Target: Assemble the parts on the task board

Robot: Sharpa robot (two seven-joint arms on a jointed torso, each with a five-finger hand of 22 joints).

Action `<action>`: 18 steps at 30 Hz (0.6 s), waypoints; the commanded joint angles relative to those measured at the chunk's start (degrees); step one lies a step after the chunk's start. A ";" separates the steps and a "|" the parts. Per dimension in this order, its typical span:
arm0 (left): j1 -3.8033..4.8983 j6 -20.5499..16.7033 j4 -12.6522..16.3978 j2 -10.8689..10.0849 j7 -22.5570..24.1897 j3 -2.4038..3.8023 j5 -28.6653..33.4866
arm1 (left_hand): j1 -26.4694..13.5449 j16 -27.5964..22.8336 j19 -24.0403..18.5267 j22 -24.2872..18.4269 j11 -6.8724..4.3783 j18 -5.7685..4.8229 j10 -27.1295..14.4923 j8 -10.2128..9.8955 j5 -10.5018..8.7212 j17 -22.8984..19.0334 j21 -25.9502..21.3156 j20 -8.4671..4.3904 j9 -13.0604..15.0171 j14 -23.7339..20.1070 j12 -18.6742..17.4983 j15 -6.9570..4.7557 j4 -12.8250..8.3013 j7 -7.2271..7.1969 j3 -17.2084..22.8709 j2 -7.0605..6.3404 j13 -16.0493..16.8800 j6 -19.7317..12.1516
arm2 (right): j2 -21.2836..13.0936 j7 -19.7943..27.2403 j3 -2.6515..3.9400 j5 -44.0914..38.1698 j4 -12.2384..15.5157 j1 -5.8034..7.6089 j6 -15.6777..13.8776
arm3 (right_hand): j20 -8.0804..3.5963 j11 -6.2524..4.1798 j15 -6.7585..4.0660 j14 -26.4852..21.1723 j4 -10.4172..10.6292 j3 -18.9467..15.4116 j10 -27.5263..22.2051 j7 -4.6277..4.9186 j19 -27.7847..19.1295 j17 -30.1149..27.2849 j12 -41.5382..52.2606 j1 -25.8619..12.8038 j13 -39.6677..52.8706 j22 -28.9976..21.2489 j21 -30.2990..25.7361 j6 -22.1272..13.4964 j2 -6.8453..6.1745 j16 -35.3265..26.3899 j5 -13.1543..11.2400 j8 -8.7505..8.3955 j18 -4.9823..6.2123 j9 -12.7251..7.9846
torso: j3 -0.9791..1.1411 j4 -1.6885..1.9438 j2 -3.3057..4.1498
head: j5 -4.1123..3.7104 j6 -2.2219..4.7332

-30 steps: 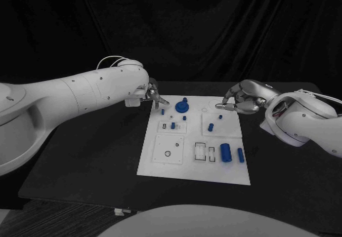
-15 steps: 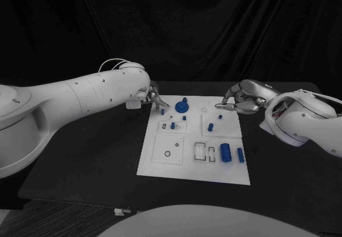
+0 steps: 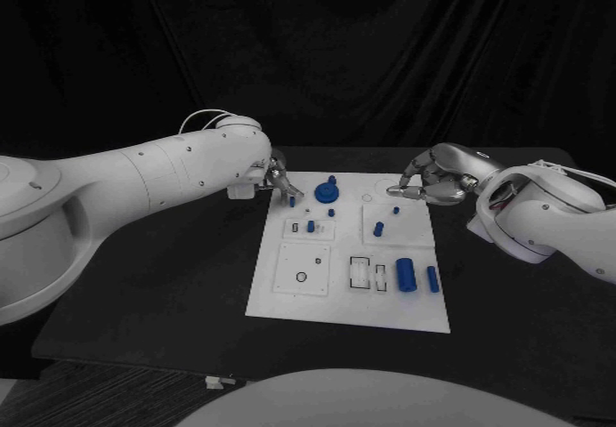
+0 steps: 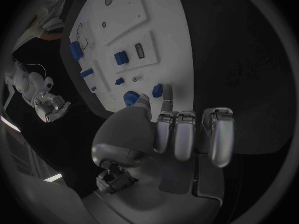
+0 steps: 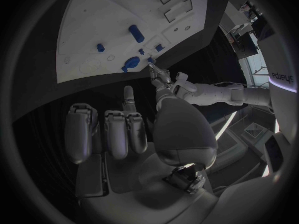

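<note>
The white task board (image 3: 289, 298) lies in the middle of the table with several blue parts on it. My left hand (image 3: 273, 174) is at its far left corner. Its thumb and forefinger (image 4: 167, 100) hover just above a small blue peg (image 4: 157, 90) that stands in the board (image 4: 168, 40), next to the big blue knob (image 4: 131, 97). The peg (image 3: 293, 202) and the knob (image 3: 328, 189) also appear from the head. My right hand (image 3: 434, 182) hovers at the far right corner, fingers curled in with nothing in them. One finger (image 5: 127, 97) points toward the board (image 5: 93, 30).
Two blue cylinders (image 3: 406, 274) (image 3: 434, 279) lie at the board's near right, beside empty rectangular slots (image 3: 362, 271). A blue peg (image 3: 380, 229) stands mid-board. The black table (image 3: 167, 276) runs wide to the left of the board and narrower to its right.
My left arm's elbow has swung a little, while its fingertips stay at the small peg. The right hand has not moved.
</note>
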 commanded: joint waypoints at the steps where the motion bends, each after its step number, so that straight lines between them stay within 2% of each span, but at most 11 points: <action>1: -0.12 0.46 -0.01 0.14 0.78 0.06 -0.02 | 0.66 0.76 3.21 12.21 0.26 0.07 5.76 -0.73 0.76 15.27 -0.74 0.07 -0.64 6.35 1.24 -0.11 -0.93 0.23 0.18 0.01 15.00 0.29 | -0.03 -0.13 0.05 -0.13 0.06 -0.12 -0.06 | 0.39 0.45 0.33 5.47 0.05 1.42 5.08 -0.31 1.54 12.54 0.95 1.16 15.34 12.61 -0.88 -0.73 0.62 -0.72 0.86 0.97 1.14 0.88 | -0.03 0.01 0.00 | 0.04 0.00; 8: -0.15 0.51 -0.12 0.29 0.83 0.06 -0.02 | 1.16 0.76 3.18 12.22 0.37 0.08 5.76 -1.03 2.06 15.27 -0.81 0.17 -0.80 6.35 1.24 0.00 -1.66 0.29 0.91 0.24 15.00 0.24 | -0.02 -0.20 0.04 -0.13 0.08 -0.12 0.08 | 0.39 0.45 0.33 5.47 0.05 1.42 5.08 -0.31 1.54 12.54 0.95 1.16 15.34 12.61 -0.88 -0.73 0.62 -0.72 0.86 0.97 1.14 0.88 | 0.00 -0.02 -0.01 | -0.02 0.00; 9: -0.15 0.51 -0.13 0.31 0.85 0.06 -0.02 | 1.43 0.76 3.18 12.23 0.36 0.08 5.76 -1.11 3.24 15.27 -0.83 0.20 -0.84 6.35 1.24 0.01 -2.08 0.27 1.29 0.24 15.00 0.32 | -0.02 -0.21 0.04 -0.13 0.08 -0.12 0.09 | 0.39 0.45 0.33 5.47 0.05 1.42 5.08 -0.31 1.54 12.54 0.95 1.16 15.34 12.61 -0.88 -0.73 0.62 -0.72 0.86 0.97 1.14 0.88 | 0.01 -0.04 -0.02 | -0.01 0.00; 12: -0.16 0.51 -0.15 0.36 0.96 0.06 -0.02 | 1.67 0.76 3.18 12.25 0.33 0.09 5.76 -1.19 4.25 15.27 -0.84 0.21 -0.88 6.35 1.24 0.00 -2.49 0.24 1.68 0.23 15.00 0.38 | -0.03 -0.26 0.04 -0.13 0.08 -0.12 0.15 | 0.39 0.45 0.33 5.47 0.05 1.42 5.08 -0.31 1.54 12.54 0.95 1.16 15.34 12.61 -0.88 -0.73 0.62 -0.72 0.86 0.97 1.14 0.88 | 0.02 0.01 -0.01 | -0.08 0.00; 14: -0.17 0.57 -0.16 0.40 1.07 0.06 -0.02 | 2.47 0.76 3.18 12.27 0.23 0.09 5.76 -1.36 5.81 15.27 -0.88 0.16 -0.96 6.35 1.24 -0.07 -3.43 0.10 2.54 0.19 15.00 0.38 | -0.02 -0.29 0.04 -0.13 0.07 -0.12 0.18 | 0.39 0.45 0.33 5.47 0.05 1.42 5.08 -0.31 1.54 12.54 0.95 1.16 15.34 12.61 -0.88 -0.73 0.62 -0.72 0.86 0.97 1.14 0.88 | 0.01 0.01 -0.02 | -0.06 0.00; 18: -0.18 0.67 -0.15 0.46 1.30 0.06 -0.02 | 2.76 0.76 3.15 12.25 0.19 0.11 5.76 -1.40 5.85 15.27 -0.93 0.14 -0.98 6.35 1.24 -0.11 -3.80 0.05 2.92 0.15 15.00 0.43 | -0.01 -0.36 0.04 -0.13 0.08 -0.13 0.22 | 0.39 0.45 0.33 5.47 0.05 1.42 5.08 -0.31 1.54 12.54 0.95 1.16 15.34 12.61 -0.88 -0.73 0.62 -0.72 0.86 0.97 1.14 0.88 | 0.01 0.00 -0.02 | -0.09 0.00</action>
